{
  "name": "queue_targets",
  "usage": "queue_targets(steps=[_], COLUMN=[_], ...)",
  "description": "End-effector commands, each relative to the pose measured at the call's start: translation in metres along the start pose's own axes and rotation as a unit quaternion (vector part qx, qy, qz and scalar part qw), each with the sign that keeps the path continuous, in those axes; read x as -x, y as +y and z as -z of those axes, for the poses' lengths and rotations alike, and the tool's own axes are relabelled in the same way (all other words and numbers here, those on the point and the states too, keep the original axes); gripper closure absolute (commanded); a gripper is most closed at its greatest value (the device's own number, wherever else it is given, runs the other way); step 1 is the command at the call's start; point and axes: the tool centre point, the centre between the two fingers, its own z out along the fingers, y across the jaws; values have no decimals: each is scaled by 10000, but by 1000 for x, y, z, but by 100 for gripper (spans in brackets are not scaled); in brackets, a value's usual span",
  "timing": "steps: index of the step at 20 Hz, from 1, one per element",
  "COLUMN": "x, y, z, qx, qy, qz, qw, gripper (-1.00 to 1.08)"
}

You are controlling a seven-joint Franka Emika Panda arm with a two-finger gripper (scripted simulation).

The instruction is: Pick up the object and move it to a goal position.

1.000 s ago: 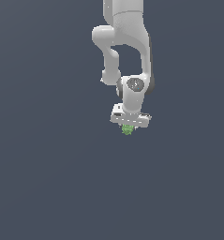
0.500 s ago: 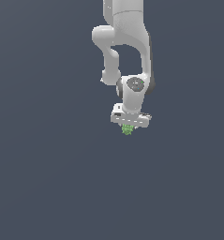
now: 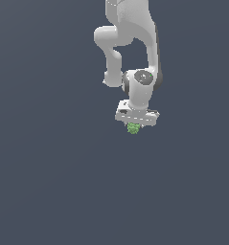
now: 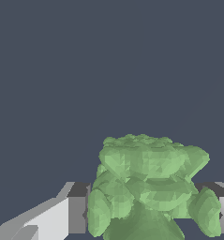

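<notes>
In the wrist view the green lump (image 4: 148, 187) fills the near foreground, a bumpy, irregular cluster of rounded, faceted knobs in bright green with paler highlights on their upper faces. It sits between the two white fingers (image 4: 52, 220) of the claw, whose dark inner pads show at either side of it; the knobs on each flank press right up against those pads, so the claw (image 4: 151, 213) is closed down to the width of the lump and has hold of it. Beyond it there is only flat, dark blue-grey ground (image 4: 108, 70), with nothing on it. In the exterior view the white arm (image 3: 135, 43) comes down from twelve o'clock, bends through a rounded elbow at about eleven o'clock of the picture's centre, and ends in a wrist that points straight down, with the broad hand block (image 3: 136, 116) level beneath it. The lump (image 3: 133, 128) peeps out directly under that block, at six o'clock from the wrist, very small against the hand and mostly hidden by it. Whether it hangs clear of the ground (image 3: 63, 191) or touches it cannot be told, since the plain surface gives no shadow or edge to judge by.
</notes>
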Motion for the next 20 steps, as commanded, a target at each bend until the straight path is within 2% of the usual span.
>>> queue_targets(steps=[1, 12, 20], x=[2, 10, 12], y=[-6, -37, -50], z=[17, 107, 140], qx=[-1, 3, 3], qy=[4, 2, -2], qz=[2, 1, 0], qw=[10000, 10000, 10000], gripper=[108, 108, 108])
